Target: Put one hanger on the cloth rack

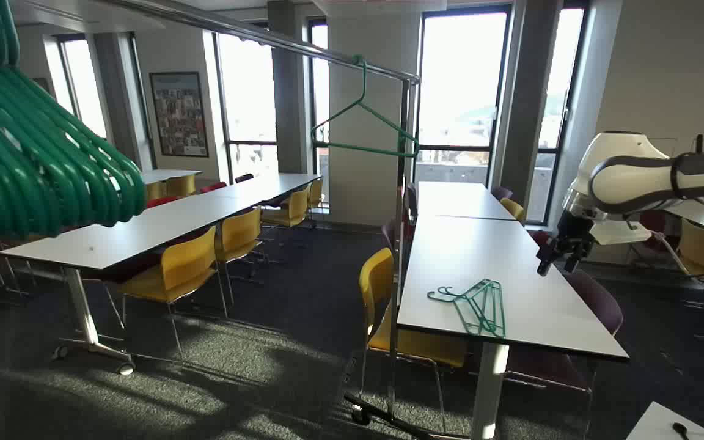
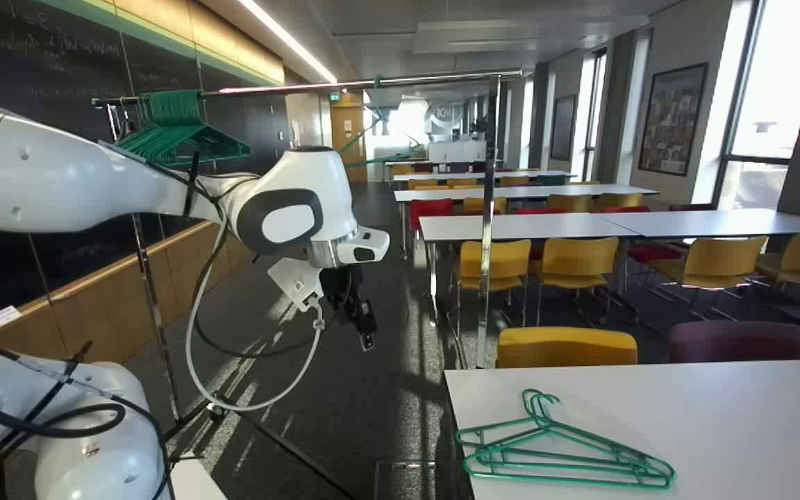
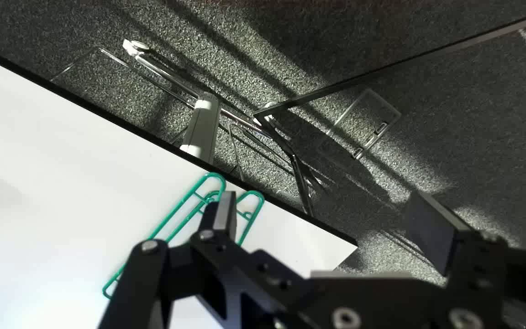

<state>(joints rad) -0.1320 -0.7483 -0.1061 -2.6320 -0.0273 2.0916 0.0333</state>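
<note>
Several thin green hangers lie overlapped on the white table; they show in both exterior views (image 1: 480,313) (image 2: 570,478) and at the lower left of the wrist view (image 3: 177,208). The cloth rack (image 1: 303,47) (image 2: 490,229) is slim metal tubing with a top bar. A single green hanger (image 1: 364,150) (image 2: 377,161) hangs from its bar near one upright. A dense bunch of green hangers (image 1: 40,159) (image 2: 185,135) hangs at the bar's opposite end. My gripper (image 1: 557,267) (image 2: 367,339) (image 3: 322,201) is open and empty, in the air, apart from the hangers.
The white table (image 1: 468,256) (image 2: 754,423) (image 3: 53,164) carries the loose hangers near its edge. A yellow chair (image 1: 376,287) (image 2: 567,347) stands against it. The rack's dark base (image 1: 388,418) (image 3: 336,87) runs along the floor beside the table. More tables and chairs stand behind.
</note>
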